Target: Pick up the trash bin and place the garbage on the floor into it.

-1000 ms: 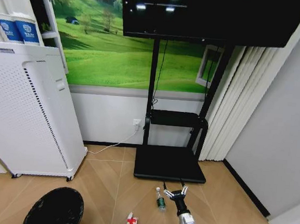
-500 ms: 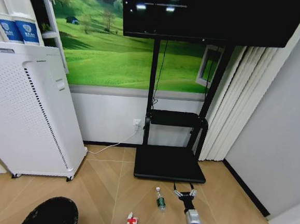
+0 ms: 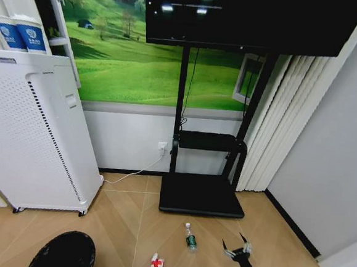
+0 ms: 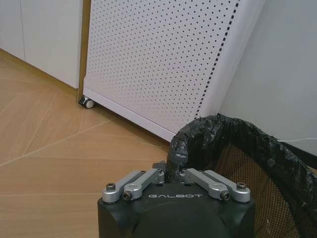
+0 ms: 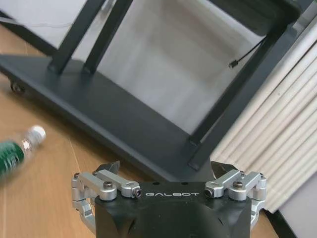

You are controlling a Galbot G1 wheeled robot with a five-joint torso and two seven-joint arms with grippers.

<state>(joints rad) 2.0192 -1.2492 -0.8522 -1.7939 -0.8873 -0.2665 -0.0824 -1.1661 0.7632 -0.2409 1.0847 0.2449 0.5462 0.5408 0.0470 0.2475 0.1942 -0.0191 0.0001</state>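
Observation:
The trash bin (image 3: 64,252), a round black mesh basket lined with a black bag, shows at the lower left of the head view. My left gripper (image 4: 171,172) is shut on the trash bin's (image 4: 247,148) rim. On the floor lie pieces of garbage: a small clear bottle (image 3: 189,237) with a green label and a crumpled red-and-white wrapper (image 3: 156,262). My right gripper (image 3: 238,248) hangs open and empty to the right of the bottle, clear of it. In the right wrist view the gripper (image 5: 166,169) faces the stand base, with the bottle (image 5: 15,151) off to one side.
A black TV stand base (image 3: 202,195) lies flat just beyond the garbage, its posts rising to a screen (image 3: 249,18). A tall white perforated appliance (image 3: 30,134) on casters stands at the left. White blinds (image 3: 271,128) and a grey wall (image 3: 331,164) close the right side.
My right gripper has moved to the right and lower in the head view, away from the bottle, staying open. The bin has barely shifted.

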